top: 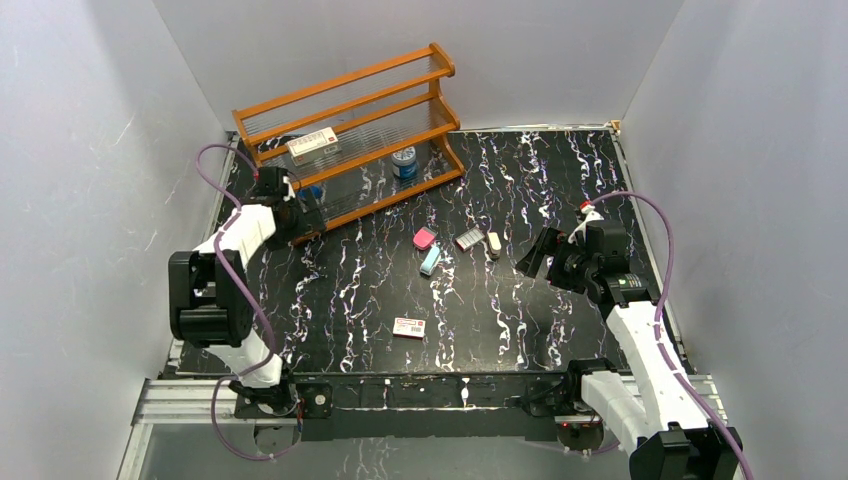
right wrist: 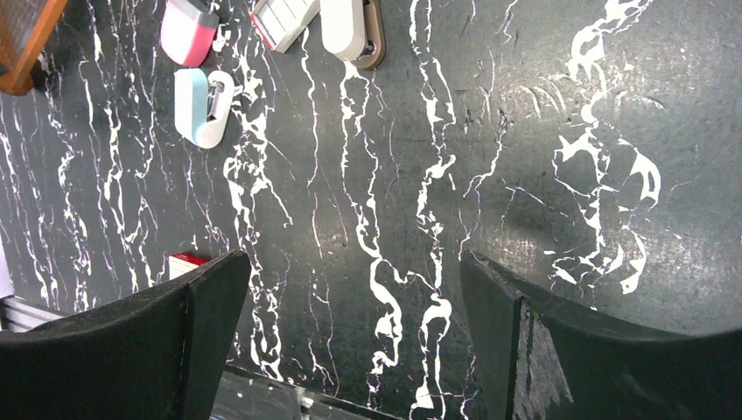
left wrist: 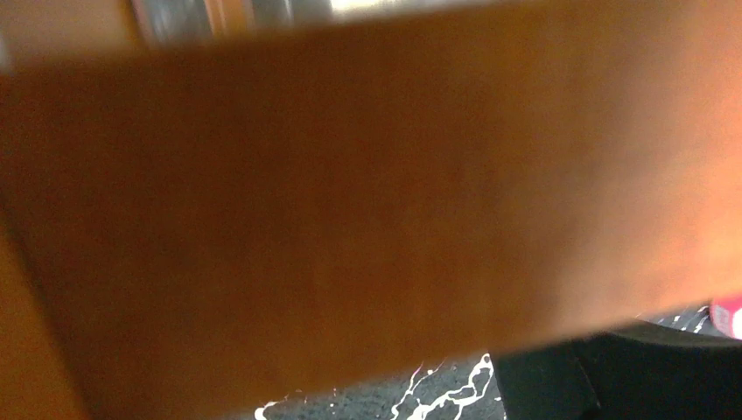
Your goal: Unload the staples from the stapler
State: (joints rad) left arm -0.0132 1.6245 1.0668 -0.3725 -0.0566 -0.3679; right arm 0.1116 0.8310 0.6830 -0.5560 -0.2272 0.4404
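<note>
1. The stapler [top: 430,261] lies on the black marbled table [top: 520,190], near its middle. It sits just on the near side of the pink block [top: 424,238], and the two look close but apart.
2. The right gripper [top: 540,262] hovers over bare table to the right of the stapler, well apart from it. Its jaws are spread wide and hold nothing.
3. In the right wrist view the stapler sits far ahead of the fingertips, beyond the left-hand finger [right wrist: 206,324] and not between the two.
4. Its long axis runs roughly near-to-far on the table (tilted a little). In the wrist view that is roughly crosswise to the line on which the fingers close, so I judge the jaws could take it across its narrow width.
5. The left gripper [top: 300,222] is at the lower left end of the wooden rack [top: 350,120]. Blurred wood fills its wrist view. Its jaws stand wide, though I cannot tell whether they touch the rack.
6. The right arm looks somewhat nearer the stapler and unobstructed, so the move probably calls for a reach forward and leftward.
</note>
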